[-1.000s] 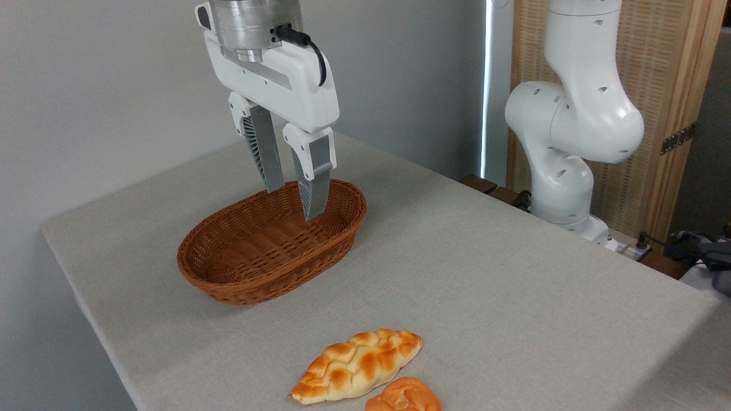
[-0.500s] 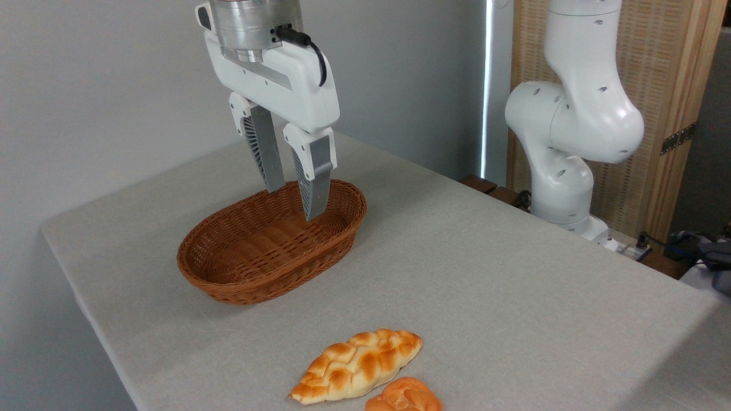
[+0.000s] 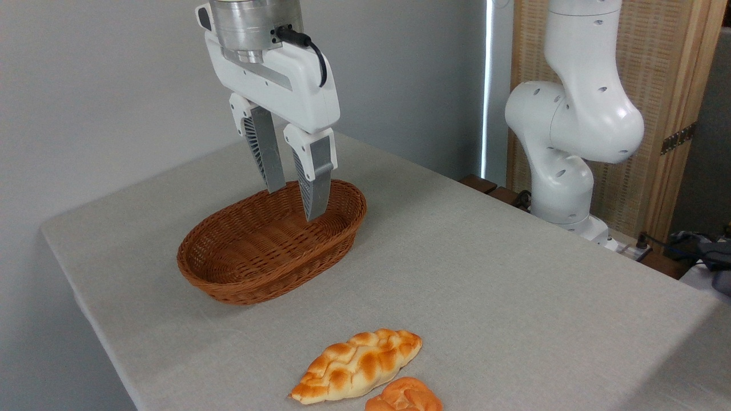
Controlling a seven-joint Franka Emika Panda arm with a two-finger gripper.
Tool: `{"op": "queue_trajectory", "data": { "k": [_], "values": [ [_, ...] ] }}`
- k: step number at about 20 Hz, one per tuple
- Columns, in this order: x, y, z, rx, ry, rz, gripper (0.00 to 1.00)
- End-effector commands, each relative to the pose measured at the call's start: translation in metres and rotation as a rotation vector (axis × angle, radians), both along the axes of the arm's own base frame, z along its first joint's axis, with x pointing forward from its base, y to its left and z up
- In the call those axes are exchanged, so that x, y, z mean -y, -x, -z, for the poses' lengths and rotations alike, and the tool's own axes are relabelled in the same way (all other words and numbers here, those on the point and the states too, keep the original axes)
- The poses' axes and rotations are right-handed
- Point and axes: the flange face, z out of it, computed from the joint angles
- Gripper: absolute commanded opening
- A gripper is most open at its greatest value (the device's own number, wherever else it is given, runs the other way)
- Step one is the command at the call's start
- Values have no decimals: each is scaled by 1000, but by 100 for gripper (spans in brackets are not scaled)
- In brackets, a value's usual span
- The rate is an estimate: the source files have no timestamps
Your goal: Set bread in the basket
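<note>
A wide counter [image 3: 485, 274] covered in pale grey cloth fills most of the scene, running from the far left wall toward the near right. Behind its far right edge stands the white base and jointed body of the robot arm [image 3: 577, 120], in front of a wooden slatted screen [image 3: 657, 85]. The arm's wrist comes down from the top of the picture at the left, ending in the gripper [image 3: 296, 200], whose two grey ribbed fingers are spread apart with nothing between them. The fingertips hang over the far right end of the basket [image 3: 228, 285], above its woven floor. The basket sits on the left half of the counter, empty, its long axis running from near left to far right. The bread [image 3: 357, 365] lies on the counter at the near edge, well apart from the basket. Just beside it, at its near right, a small round orange bun [image 3: 404, 397] is cut off by the picture's bottom edge.
</note>
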Motion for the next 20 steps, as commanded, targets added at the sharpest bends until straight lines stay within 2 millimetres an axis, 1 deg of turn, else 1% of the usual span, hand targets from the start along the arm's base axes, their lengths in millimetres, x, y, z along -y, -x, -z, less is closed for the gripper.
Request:
{"op": "queue_trajectory", "data": {
  "k": [1, 4, 5, 7, 8, 9, 11, 14, 16, 20],
  "values": [
    [-6, 6, 8, 1, 15, 6, 100],
    [-14, 0, 22, 35, -12, -6, 100],
    [-16, 0, 34, 33, -29, -5, 100],
    [-19, 0, 47, 57, -61, -2, 100],
    [-20, -2, 49, 72, -73, 0, 100],
    [-24, -3, 52, 80, -89, 0, 100],
    [-41, -2, 61, 69, -127, 16, 100],
    [-43, 5, 83, 23, -133, 93, 100],
    [-43, 15, 102, -16, -129, 139, 100],
    [-54, 31, 141, -104, -166, 156, 100]
  ]
}}
